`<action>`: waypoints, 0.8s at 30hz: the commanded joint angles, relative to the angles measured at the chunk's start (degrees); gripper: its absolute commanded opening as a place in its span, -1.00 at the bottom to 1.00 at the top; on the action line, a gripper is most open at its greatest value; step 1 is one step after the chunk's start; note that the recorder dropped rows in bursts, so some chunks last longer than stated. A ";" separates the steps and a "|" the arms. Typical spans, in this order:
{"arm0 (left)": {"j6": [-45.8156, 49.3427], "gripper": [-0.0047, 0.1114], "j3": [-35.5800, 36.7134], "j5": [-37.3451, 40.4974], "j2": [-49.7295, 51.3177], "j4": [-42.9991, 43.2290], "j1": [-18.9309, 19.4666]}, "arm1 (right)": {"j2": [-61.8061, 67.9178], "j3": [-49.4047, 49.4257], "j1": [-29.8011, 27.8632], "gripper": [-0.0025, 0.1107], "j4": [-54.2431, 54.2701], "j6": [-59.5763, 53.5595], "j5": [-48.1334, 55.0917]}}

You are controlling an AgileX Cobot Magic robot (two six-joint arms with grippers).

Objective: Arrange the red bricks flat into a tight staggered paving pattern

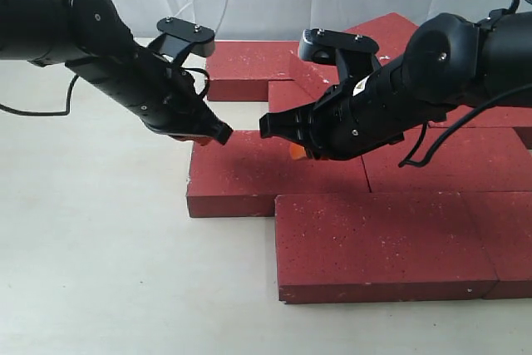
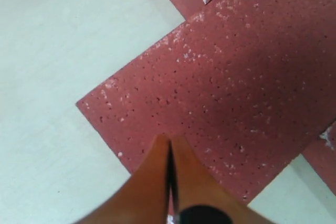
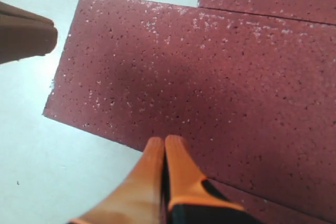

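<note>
Hovering left gripper (image 2: 169, 141) and right gripper (image 3: 164, 142), fingers (image 3: 181, 163) pinched shut and empty, over the left middle-row brick (image 1: 249, 176), probably for nudging it tight.

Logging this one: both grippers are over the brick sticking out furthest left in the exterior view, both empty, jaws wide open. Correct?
No: the jaws are shut, not open. The left wrist view shows the left gripper closed tip to tip, and the right wrist view shows the same for the right gripper. The rest holds: both are empty, over that brick.
</note>
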 commanded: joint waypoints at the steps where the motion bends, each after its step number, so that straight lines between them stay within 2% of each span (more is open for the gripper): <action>1: 0.12 -0.92 0.37 0.07 2.67 0.30 -0.12 | 0.01 0.35 -0.22 -0.97 -0.66 -0.08 -0.42; 9: -0.20 -0.92 0.37 0.79 3.11 0.00 -0.12 | 0.01 0.07 -1.12 -0.97 -0.51 0.68 -1.85; 16: -0.20 -0.92 0.37 0.48 3.11 -0.61 -0.12 | 0.01 -3.76 -11.98 -0.97 -1.17 0.68 4.01; 24: -0.20 -0.92 0.37 0.13 3.11 -2.07 -0.12 | 0.01 -5.86 -20.99 -0.97 -3.47 0.68 3.88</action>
